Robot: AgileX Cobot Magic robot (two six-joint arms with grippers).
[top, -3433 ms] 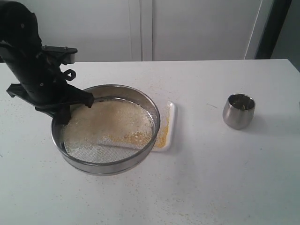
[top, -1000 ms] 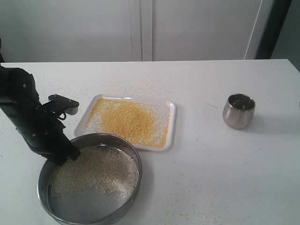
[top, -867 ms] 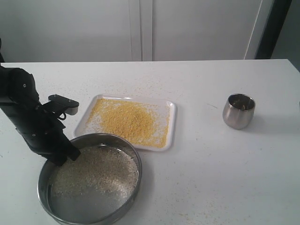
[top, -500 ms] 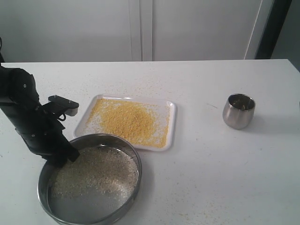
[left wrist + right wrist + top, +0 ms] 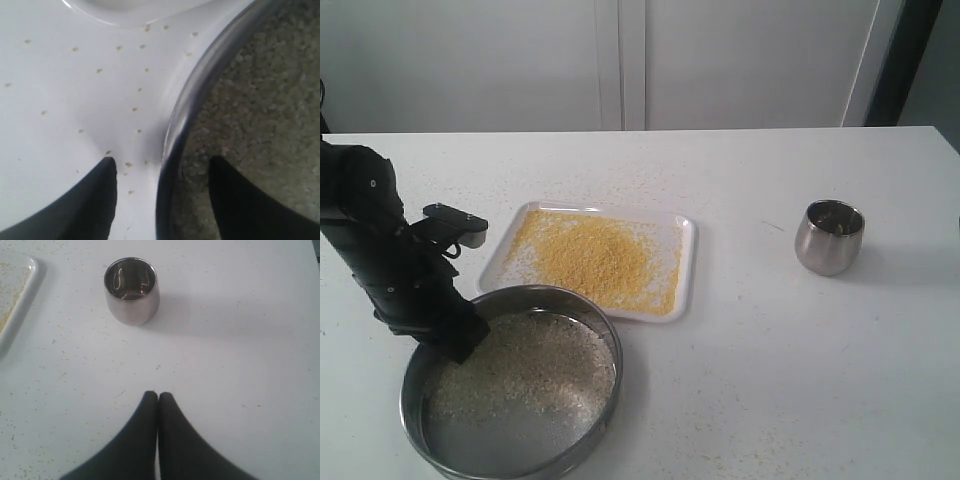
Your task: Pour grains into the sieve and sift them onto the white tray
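Left wrist view shows the left gripper (image 5: 161,165) with jaws apart, one finger outside the rim of the sieve (image 5: 175,125), one inside over the pale grains (image 5: 250,100). The sieve sits at the near left corner of the bench (image 5: 770,400). We judge we should lift straight up, so no finger catches the rim. Beyond lies the white tray (image 5: 688,270) with yellow meal (image 5: 595,255). Only the right wrist view shows the right gripper (image 5: 158,396), pressed together and empty, facing the steel cup (image 5: 131,290).

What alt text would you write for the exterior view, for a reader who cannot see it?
The open left gripper straddles the rim of the sieve, which holds pale grains. Beside it the white tray carries yellow meal; a steel cup stands apart at right.
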